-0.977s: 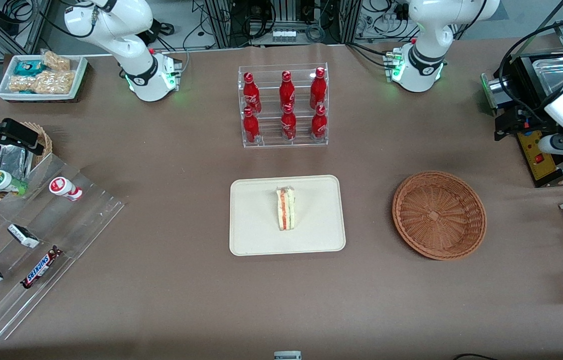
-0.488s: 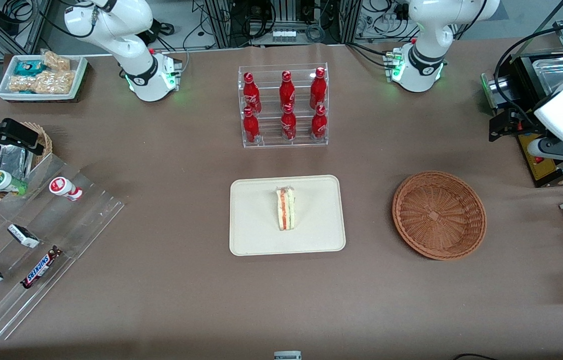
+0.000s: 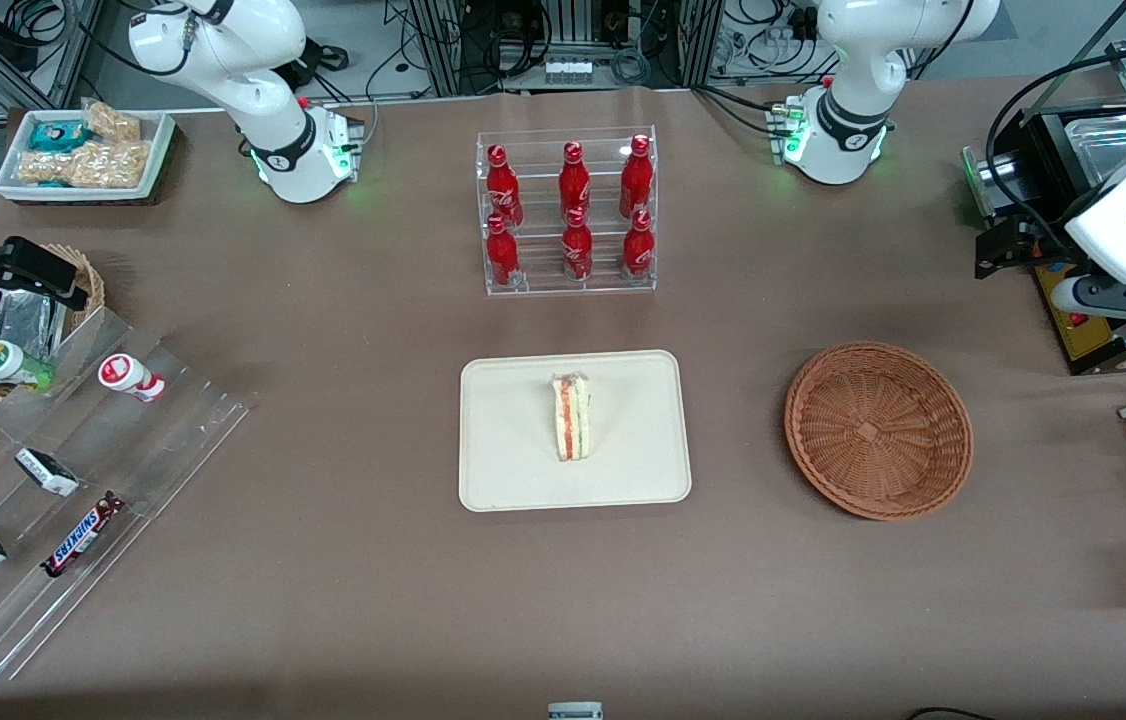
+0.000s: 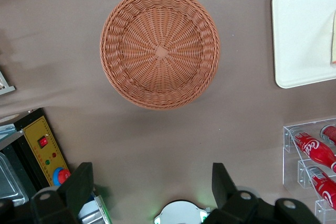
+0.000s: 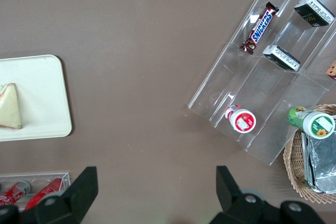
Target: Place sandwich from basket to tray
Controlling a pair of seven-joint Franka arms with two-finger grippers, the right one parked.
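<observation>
Sandwich (image 3: pixel 572 416) lies on the tray (image 3: pixel 508 470) at mid-worktop, cut edge with red and green filling facing up. Basket (image 3: pixel 878 430) sits on the worktop (image 3: pixel 343 560) beside the tray, toward the working arm's end, holding nothing. Gripper (image 4: pixel 152 192) hangs high above the worktop, farther from the front camera than the basket, fingers (image 4: pixel 79 184) spread wide apart, gripping nothing. Bottle rack (image 3: pixel 568 210) stands farther from the front camera than the tray.

One sandwich (image 3: pixel 572 417), one tray (image 3: pixel 508 470), two baskets (image 3: pixel 878 430), six red bottles (image 3: pixel 573 210), two hands (image 4: pixel 149 192).
</observation>
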